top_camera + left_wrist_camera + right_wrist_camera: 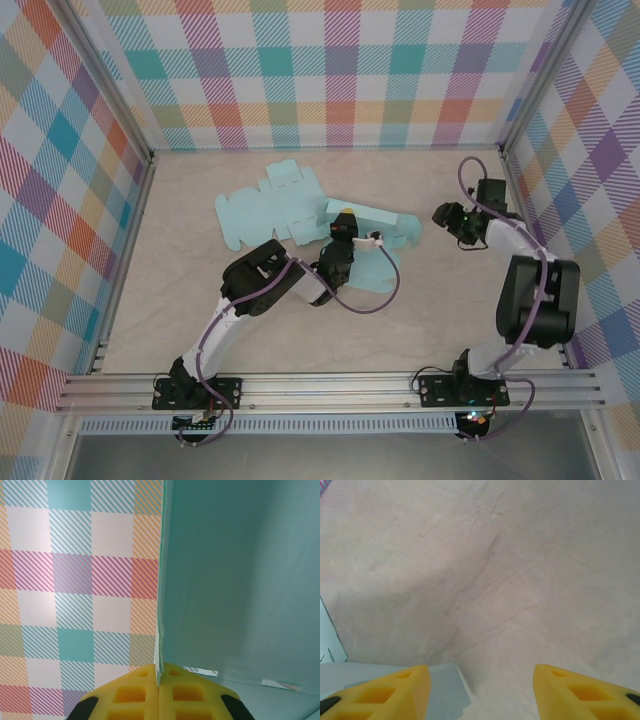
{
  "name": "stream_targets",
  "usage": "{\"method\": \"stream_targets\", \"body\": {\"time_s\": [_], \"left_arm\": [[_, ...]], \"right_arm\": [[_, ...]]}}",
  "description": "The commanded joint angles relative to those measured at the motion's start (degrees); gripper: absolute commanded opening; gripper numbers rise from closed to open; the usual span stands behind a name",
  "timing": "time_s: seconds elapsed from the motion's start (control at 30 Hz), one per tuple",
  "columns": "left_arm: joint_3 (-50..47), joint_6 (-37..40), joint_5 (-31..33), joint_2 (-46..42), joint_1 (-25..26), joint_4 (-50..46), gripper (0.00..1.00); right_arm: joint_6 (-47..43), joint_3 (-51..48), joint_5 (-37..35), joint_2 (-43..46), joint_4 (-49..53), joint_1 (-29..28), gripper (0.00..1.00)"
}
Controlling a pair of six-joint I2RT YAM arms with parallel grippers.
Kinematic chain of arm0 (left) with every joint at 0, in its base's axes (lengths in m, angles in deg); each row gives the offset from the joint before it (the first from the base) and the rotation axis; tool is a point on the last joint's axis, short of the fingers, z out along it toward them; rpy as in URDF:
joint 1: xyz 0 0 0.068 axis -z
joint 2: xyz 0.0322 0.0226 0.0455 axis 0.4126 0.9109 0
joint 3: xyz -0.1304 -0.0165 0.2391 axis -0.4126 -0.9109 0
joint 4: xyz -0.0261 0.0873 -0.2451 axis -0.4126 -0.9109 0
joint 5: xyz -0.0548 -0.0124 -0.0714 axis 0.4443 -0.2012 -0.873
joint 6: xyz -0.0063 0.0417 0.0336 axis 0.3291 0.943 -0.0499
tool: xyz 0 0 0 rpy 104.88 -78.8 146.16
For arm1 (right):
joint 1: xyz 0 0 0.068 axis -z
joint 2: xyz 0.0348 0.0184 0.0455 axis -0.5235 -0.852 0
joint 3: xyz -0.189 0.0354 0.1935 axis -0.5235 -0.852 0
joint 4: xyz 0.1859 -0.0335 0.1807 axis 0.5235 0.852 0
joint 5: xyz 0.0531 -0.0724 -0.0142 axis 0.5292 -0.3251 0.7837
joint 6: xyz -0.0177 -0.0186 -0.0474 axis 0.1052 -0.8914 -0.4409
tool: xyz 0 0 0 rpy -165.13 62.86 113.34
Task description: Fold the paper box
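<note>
Plaid wall [75,580] backs paper box [240,580] (left jaws pinching).

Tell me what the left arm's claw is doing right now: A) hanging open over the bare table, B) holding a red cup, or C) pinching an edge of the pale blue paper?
C: the left wrist view shows the left gripper shut on a thin edge of the paper box.

Left arm [262,285] and right arm [535,295]: white shells, black joints, a purple cable [365,305] looping off each. Green light [463,212] glowing just behind the right gripper [441,214]. Fingers [132,700]: yellow blocks, square moulded pockets.
</note>
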Motion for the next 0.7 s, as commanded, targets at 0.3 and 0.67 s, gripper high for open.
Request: {"method": "stream_targets", "body": {"time_s": [0.3, 0.67], "left_arm": [[0.50, 1.49, -0.89, 2.56, 0.87, -0.78, 0.00], [0.64, 1.90, -1.00, 2.73, 0.83, -0.79, 0.00]], "right_arm": [[-3.69, 4.75, 12.36, -10.74, -3.92, -3.40, 0.55], [-3.29, -3.70, 10.99, -5.10, -7.10, -6.36, 0.58]]}}
